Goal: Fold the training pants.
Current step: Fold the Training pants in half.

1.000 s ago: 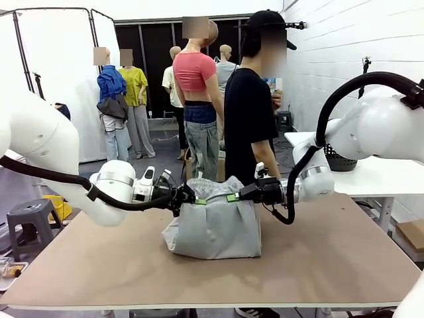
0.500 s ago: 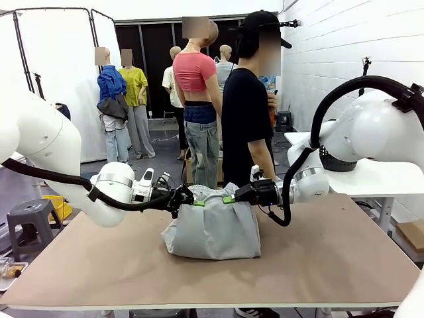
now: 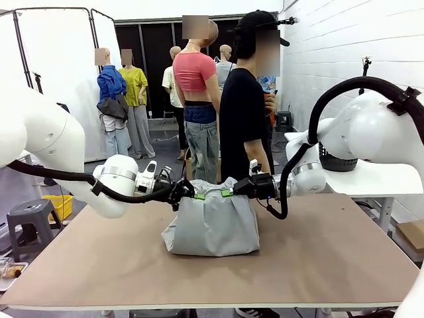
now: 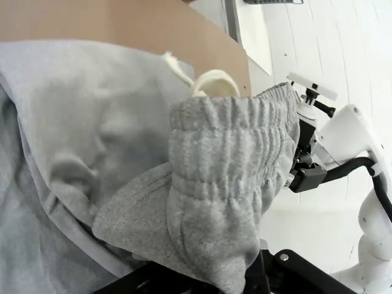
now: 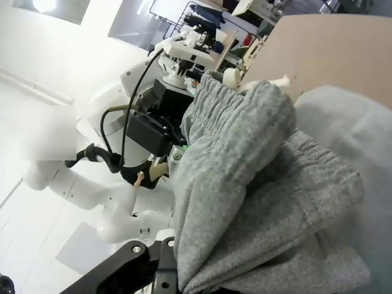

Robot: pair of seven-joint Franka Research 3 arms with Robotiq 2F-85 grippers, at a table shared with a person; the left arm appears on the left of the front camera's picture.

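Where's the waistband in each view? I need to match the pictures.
Front: waistband at centre, strung between both grippers.
Left wrist: gathered band at centre right.
Right wrist: it runs up the middle.
Shared landmark: the white drawstring, above the waistband in both wrist views.

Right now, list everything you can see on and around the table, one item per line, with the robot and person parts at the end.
pants: one, light grey, mid-table, waistband lifted off the top, lower part resting in a heap
drawstring: one, white, looped at the waistband
table: one, brown top, under the pants
basket: one, black, on the white side table at right
stool: one, grey, on the floor at left
bin: one, yellow, on the floor behind the stool
left tool: one, black with green pads, shut on the waistband's left end
right tool: one, black with green pads, shut on the waistband's right end
person: one, black shirt and cap, standing at the far side
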